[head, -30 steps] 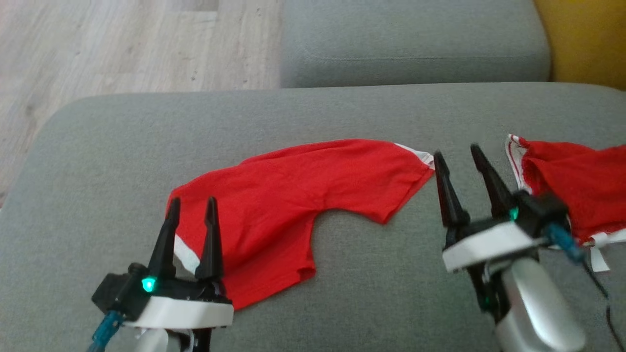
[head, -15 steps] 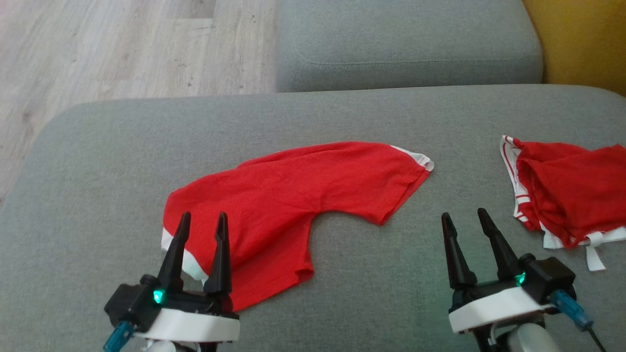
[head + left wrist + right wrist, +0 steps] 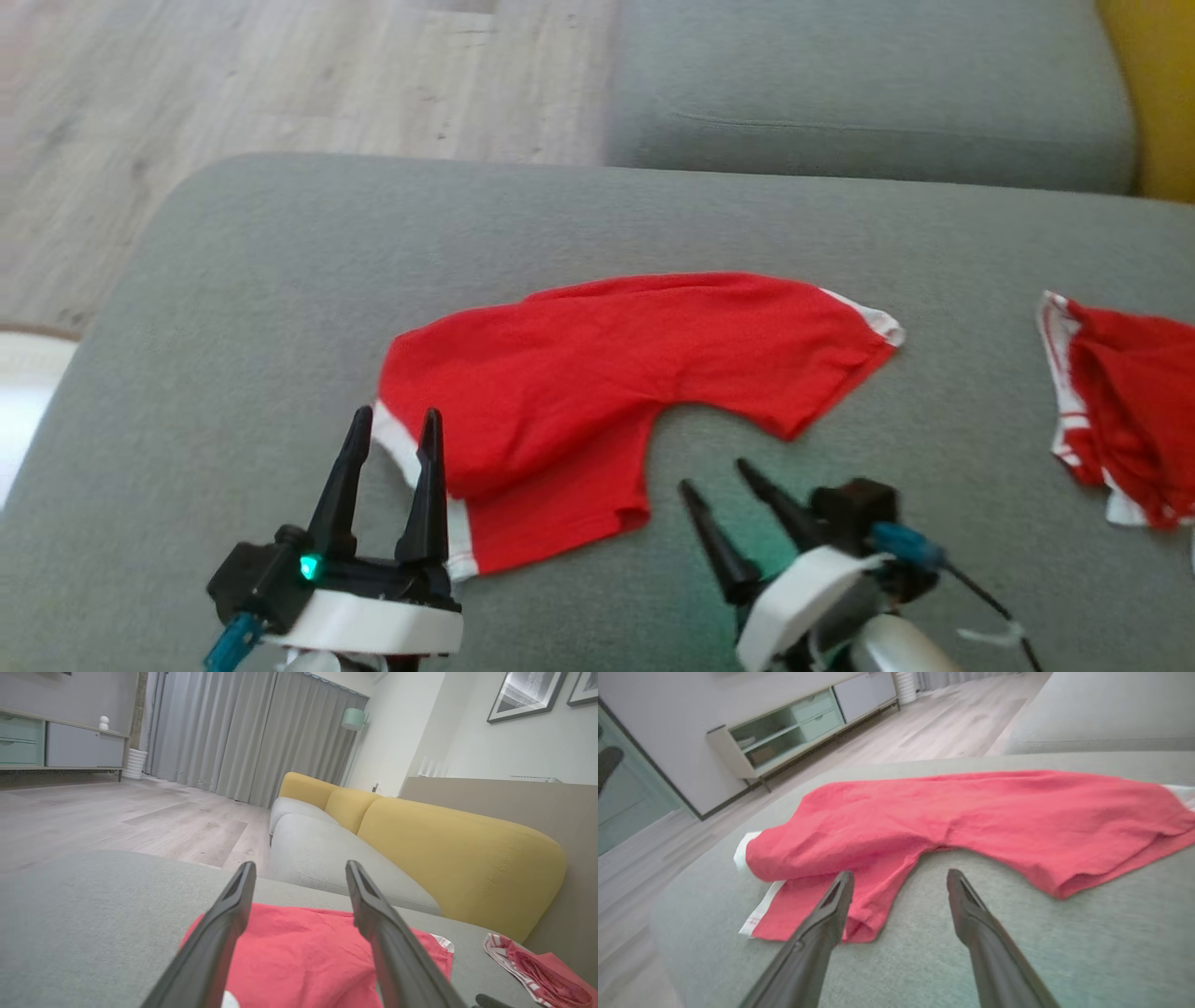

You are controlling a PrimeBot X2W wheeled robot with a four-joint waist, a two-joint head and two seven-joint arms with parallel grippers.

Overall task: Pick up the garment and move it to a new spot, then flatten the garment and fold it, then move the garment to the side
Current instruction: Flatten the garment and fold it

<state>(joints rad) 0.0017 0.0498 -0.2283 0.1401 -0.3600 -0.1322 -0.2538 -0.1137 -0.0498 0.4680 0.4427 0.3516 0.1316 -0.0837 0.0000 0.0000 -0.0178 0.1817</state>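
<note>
Red white-trimmed cloth garment (image 3: 607, 383) lies crosswise, its white-edged end right at the left gripper (image 3: 397, 415), fingers apart; right gripper (image 3: 714, 474), also apart, just beside.

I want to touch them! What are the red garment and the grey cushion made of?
Red garment: looks like thin, soft, matte cloth; it wrinkles and lies limp. Grey cushion: seemingly padded woven upholstery, matte, with fine grainy texture.
</note>
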